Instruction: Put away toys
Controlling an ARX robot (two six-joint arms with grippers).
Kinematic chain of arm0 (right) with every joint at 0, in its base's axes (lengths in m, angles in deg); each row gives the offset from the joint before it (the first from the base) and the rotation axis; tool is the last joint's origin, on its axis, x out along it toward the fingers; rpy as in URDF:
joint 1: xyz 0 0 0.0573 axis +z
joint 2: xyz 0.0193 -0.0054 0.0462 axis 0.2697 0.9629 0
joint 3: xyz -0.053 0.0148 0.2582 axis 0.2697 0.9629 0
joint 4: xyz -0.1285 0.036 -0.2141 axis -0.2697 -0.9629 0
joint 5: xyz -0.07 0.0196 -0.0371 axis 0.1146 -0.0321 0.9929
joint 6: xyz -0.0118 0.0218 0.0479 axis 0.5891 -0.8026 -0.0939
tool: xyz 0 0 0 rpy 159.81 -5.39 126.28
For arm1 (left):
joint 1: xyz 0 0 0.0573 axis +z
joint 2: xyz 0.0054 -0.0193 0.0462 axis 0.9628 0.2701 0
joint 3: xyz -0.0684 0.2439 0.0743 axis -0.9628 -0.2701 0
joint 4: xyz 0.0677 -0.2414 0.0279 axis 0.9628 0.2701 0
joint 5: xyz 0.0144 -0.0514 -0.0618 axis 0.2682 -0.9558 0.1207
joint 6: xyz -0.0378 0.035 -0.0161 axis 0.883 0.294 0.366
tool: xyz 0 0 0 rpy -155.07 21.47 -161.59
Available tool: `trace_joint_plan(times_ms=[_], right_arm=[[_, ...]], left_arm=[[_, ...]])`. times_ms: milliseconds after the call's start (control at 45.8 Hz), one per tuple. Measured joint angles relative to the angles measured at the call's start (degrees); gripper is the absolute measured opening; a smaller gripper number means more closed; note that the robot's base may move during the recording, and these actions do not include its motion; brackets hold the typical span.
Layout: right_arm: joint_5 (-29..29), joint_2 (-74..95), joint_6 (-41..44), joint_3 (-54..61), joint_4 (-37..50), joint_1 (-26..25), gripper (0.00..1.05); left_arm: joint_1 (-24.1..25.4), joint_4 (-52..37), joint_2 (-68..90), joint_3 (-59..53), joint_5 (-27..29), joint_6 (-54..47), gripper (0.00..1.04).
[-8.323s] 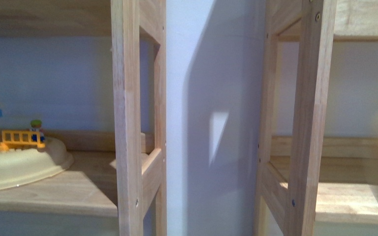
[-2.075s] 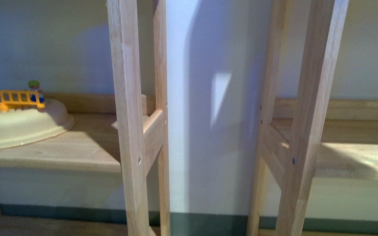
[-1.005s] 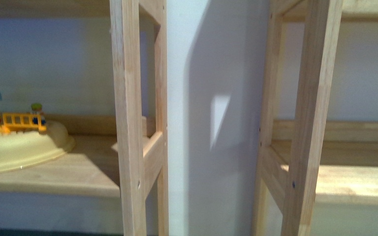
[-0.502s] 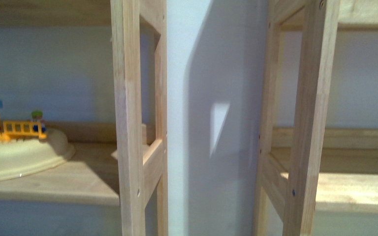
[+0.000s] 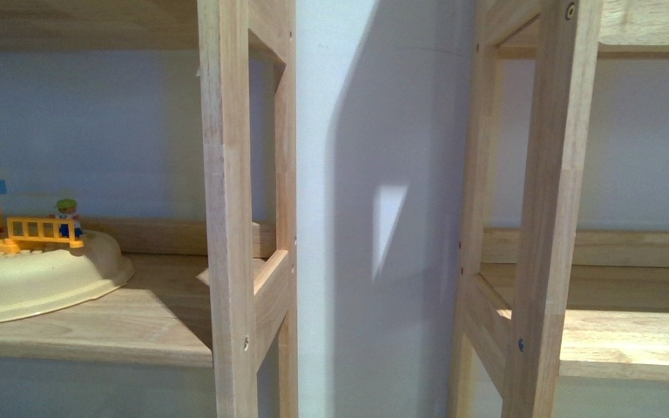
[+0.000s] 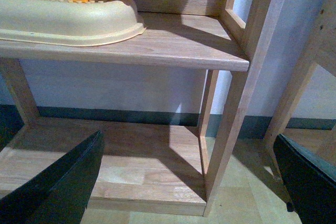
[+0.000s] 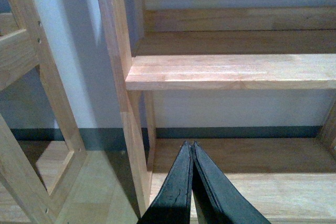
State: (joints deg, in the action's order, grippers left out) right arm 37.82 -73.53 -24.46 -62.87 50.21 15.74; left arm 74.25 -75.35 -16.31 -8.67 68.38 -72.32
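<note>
The toys are out of view only in the right wrist frame. My left gripper (image 6: 184,184) is open, its two dark fingers (image 6: 58,187) spread wide with nothing between them; it hangs in front of the left shelf unit, above the bottom board (image 6: 105,166). My right gripper (image 7: 190,145) is shut with nothing in it, its tips pressed together over the bottom board of the right shelf unit (image 7: 247,171). Neither gripper shows in the front view.
A cream plastic base with colourful building blocks (image 5: 35,274) (image 6: 68,17) sits on the left unit's middle shelf (image 5: 131,326). Upright wooden posts (image 5: 226,209) (image 5: 540,209) stand close in front, with a white wall between them. The right unit's middle shelf (image 7: 236,69) is bare.
Over the last second the shelves and the block base have slid lower in the front view, so the camera has risen or tilted up a little. Nothing on the shelves has moved.
</note>
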Motion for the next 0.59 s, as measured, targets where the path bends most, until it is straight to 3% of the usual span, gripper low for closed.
trace_joint_plan(times_ms=[590], right_arm=[[0.00,-4.22,0.02,4.63,0.74,0.00,0.03]], left_arm=[[0.00,0.00,0.00,0.00,0.00,0.00,0.98]])
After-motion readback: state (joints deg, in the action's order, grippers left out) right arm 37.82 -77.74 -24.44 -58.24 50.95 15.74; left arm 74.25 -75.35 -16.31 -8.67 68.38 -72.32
